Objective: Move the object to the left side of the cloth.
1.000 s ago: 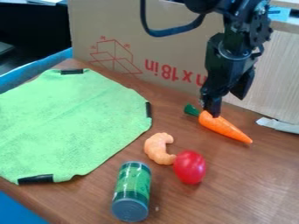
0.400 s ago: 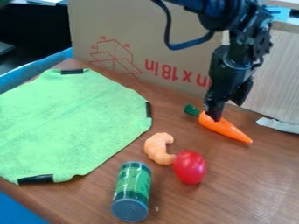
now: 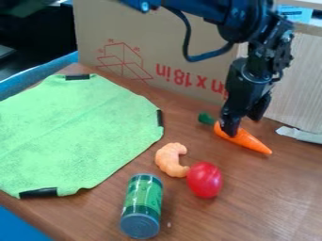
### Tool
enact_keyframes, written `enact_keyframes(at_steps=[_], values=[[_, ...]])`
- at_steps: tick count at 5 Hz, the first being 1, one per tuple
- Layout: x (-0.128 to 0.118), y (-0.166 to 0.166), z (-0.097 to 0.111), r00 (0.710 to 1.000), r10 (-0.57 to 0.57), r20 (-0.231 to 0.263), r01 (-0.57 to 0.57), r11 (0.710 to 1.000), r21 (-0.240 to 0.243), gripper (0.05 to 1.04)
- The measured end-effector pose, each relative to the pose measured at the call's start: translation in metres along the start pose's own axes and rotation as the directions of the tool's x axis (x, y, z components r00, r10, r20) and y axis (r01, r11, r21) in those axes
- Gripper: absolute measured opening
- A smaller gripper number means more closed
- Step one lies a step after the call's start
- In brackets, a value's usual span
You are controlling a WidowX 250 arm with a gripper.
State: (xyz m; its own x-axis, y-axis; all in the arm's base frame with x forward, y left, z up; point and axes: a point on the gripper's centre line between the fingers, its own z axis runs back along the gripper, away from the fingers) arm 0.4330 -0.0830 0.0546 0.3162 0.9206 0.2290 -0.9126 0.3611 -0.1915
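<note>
The black gripper (image 3: pixel 245 123) hangs at the right, low over the orange toy carrot (image 3: pixel 253 143). Its two fingers stand apart, the nearer one in front of the carrot's thick end and the other behind it. The carrot lies on the table, its green top to the left and its tip toward the lower right. Whether the fingers touch it I cannot tell. On the left the green cloth (image 3: pixel 75 132) lies flat, with black clips on its edges and no object on it.
A shrimp-like orange toy (image 3: pixel 170 160), a red tomato-like toy (image 3: pixel 204 180) and a green can (image 3: pixel 142 202) lie between cloth and carrot, toward the front. A cardboard box (image 3: pixel 144 52) stands behind. A whitish strip (image 3: pixel 301 134) lies at the right edge.
The gripper has come down, closer around the carrot's thick end. More of the arm shows at the top. The carrot and other objects have not moved.
</note>
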Motion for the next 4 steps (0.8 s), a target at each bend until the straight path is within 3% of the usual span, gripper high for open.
enact_keyframes(at_steps=[1, 2, 3, 4], values=[[-0.004, 0.003, -0.01, 1.0, 0.003, -0.013, -0.002, 0.999, 0.04, 1.0], [-0.003, 0.002, -0.014, 0.999, 0.013, -0.041, -0.011, 0.999, 0.043, 0.972], [0.006, 0.004, -0.021, 0.999, 0.035, -0.041, -0.033, 0.999, 0.029, 0.701], [0.006, 0.008, -0.02, 0.997, 0.009, -0.071, -0.008, 1.0, 0.018, 0.548]])
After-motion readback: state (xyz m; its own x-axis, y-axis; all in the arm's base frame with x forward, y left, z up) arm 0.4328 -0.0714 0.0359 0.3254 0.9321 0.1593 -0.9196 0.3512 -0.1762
